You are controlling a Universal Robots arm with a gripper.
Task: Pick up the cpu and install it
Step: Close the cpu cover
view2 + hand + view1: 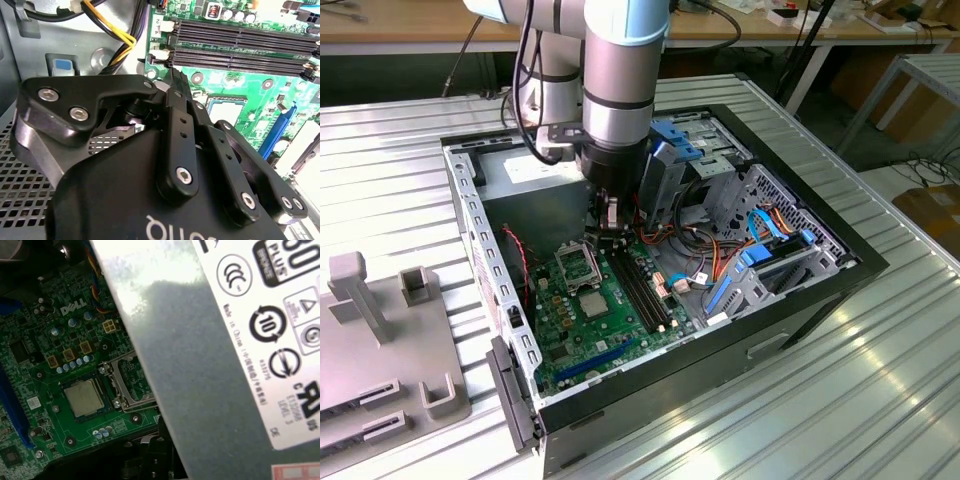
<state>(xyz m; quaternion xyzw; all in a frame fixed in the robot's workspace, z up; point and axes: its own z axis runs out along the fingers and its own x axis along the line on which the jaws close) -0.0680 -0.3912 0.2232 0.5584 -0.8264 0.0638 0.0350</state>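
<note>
Fingers (176, 112) of the claw (173, 79) look pinched together from where I sit, tips meeting with nothing between them in the second wrist view. On my exterior view the claw (610, 222) hangs over the motherboard (560, 345), near the socket frame (574, 265), off that frame's far end toward the exterior view's right. The frame stands tipped up, open. The cpu (592, 303) lies flat just beside the frame, apart from the claw, its grey top showing. The first wrist view gives me the same: cpu (84, 397) flat on the green board, frame (127, 382) just beside it. Long black memory slots (642, 288) run alongside the frame on the exterior view's right. Beyond the frame, away from the cpu, sits the grey power supply (535, 185), all inside the open computer case (470, 235).
</note>
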